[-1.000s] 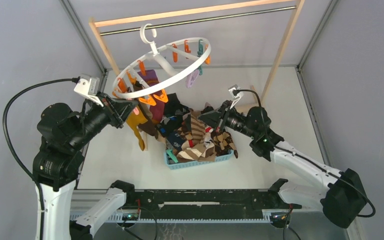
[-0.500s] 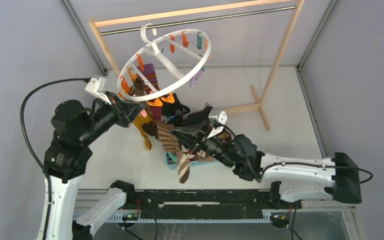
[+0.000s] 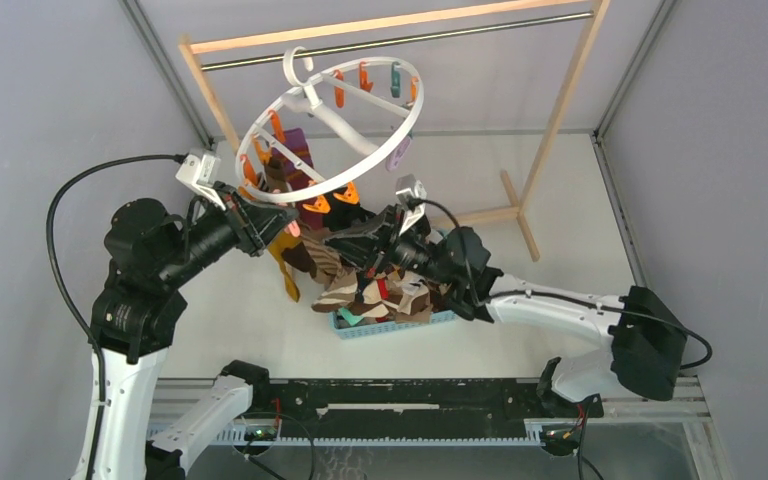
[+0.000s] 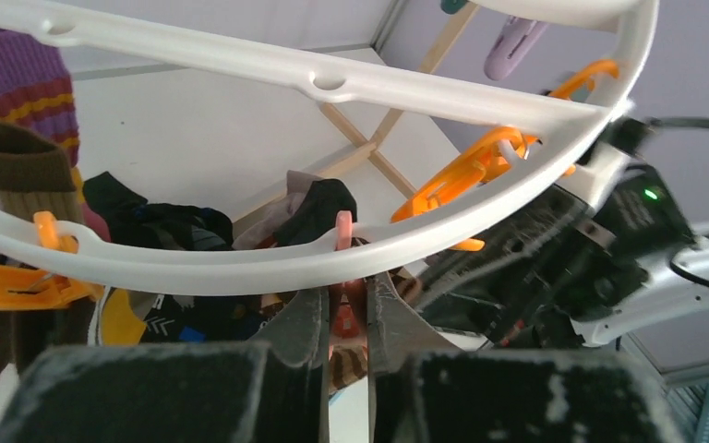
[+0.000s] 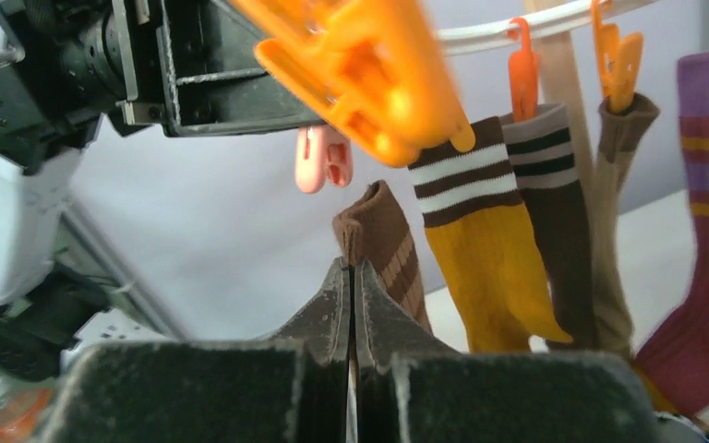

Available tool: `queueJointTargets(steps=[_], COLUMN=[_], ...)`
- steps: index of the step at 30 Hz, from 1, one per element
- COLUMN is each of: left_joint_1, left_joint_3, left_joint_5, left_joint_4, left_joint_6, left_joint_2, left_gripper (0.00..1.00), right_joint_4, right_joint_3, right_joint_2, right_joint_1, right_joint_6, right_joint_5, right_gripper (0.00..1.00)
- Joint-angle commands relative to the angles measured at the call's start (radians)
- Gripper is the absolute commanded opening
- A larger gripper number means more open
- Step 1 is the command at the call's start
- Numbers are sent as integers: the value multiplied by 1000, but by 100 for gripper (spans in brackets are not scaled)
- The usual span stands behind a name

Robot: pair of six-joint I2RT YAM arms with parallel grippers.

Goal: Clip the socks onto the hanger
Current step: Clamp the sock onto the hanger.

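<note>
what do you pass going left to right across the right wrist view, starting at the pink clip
pink clothespin → brown sock in the right gripper → mustard sock with striped cuff → dark brown sock → olive sock → purple striped sock

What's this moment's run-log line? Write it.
left gripper: shut on pink clothespin | right gripper: shut on brown sock | sock: below clothespin, unclipped
</note>
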Motion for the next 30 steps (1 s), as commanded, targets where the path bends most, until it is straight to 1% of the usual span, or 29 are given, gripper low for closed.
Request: queueJointTargets(steps=[1,5,8,13,19,30], left_joint_1=[-2,-1,-1,-2,-1,-2], left_joint_3=[7,5,12,17,14,20], left_joint_5=[102,148,184,230,259,297], left_joint_4=[54,57,62,67,69,72], left_joint_6=[-4,-3,-7,-11,-20,-19], left_joint_2=[-3,-1,3,11,18,25], left_gripper=[0,0,0,0,0,0], right_joint_4=[237,399,481,588,630,638], right_joint_3=[37,72,98,101,118,163], right_joint_2=[78,154,200,241,283,329], right_joint_1=[-88,-134,-150,-173,-191,-201], right_joint_6=[330,508,590,685,742,770], right_joint_5=[-414,-536,-594,-576,-528,-498], right_gripper=[0,0,0,0,0,0])
